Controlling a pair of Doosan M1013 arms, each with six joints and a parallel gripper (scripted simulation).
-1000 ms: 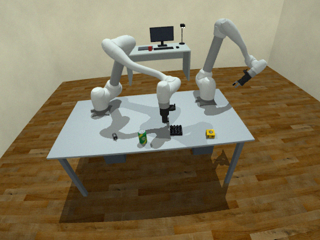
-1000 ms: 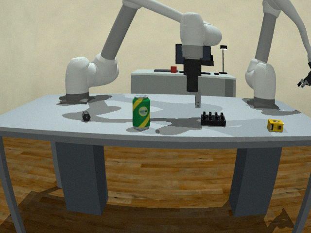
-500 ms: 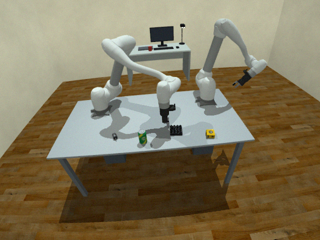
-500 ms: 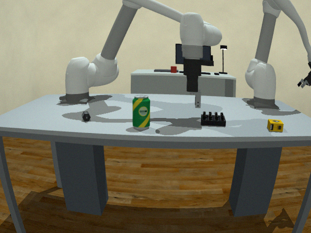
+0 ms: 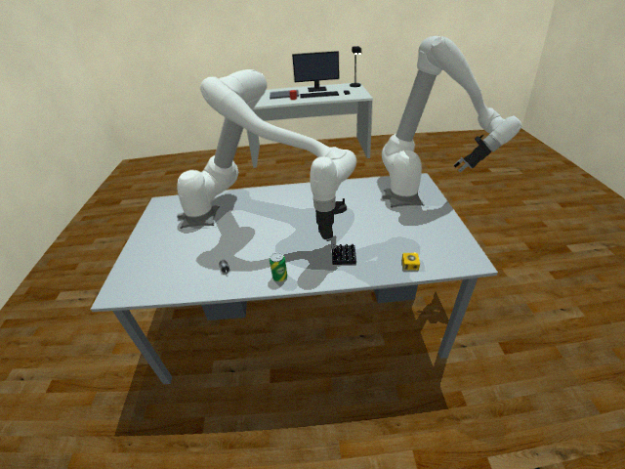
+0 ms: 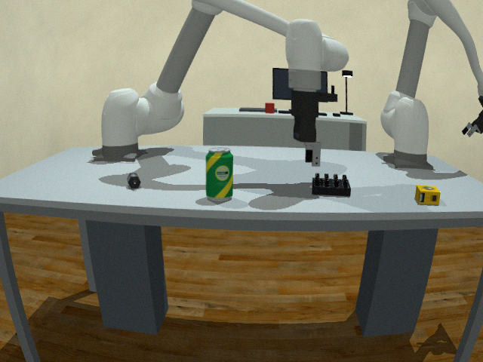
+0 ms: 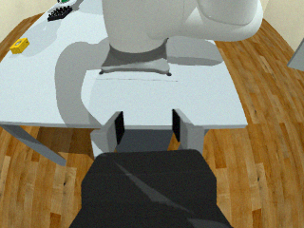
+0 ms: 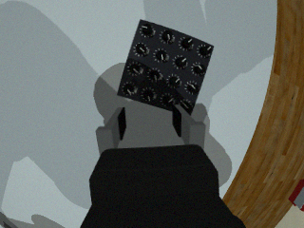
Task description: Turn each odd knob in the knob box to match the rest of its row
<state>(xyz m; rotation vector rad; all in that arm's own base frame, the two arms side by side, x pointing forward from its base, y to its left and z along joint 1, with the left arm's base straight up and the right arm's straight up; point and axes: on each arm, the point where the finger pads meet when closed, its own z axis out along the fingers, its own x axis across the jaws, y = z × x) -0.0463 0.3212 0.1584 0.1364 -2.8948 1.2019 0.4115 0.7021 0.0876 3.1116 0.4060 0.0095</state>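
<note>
The black knob box (image 5: 344, 254) (image 6: 330, 190) (image 7: 60, 13) (image 8: 166, 61) lies on the table near the front edge, knobs up in a four-by-four grid. In the right wrist view it appears rotated, and a finger hides part of its lower right corner. White pointer lines show on the knobs in differing directions; row labels and exact marks are too small to read. My right gripper (image 5: 330, 237) (image 6: 313, 160) (image 8: 148, 116) is open and empty, above the table beside the box, pointing down. My left gripper (image 5: 460, 165) (image 6: 470, 130) (image 7: 147, 120) is open and empty, high beyond the table's right end.
A green and yellow can (image 5: 278, 268) (image 6: 219, 174) stands left of the box in the top and exterior views. A small dark cylinder (image 5: 225, 266) (image 6: 133, 181) lies farther left. A yellow block (image 5: 410, 262) (image 6: 427, 194) (image 7: 20, 46) sits to the box's right.
</note>
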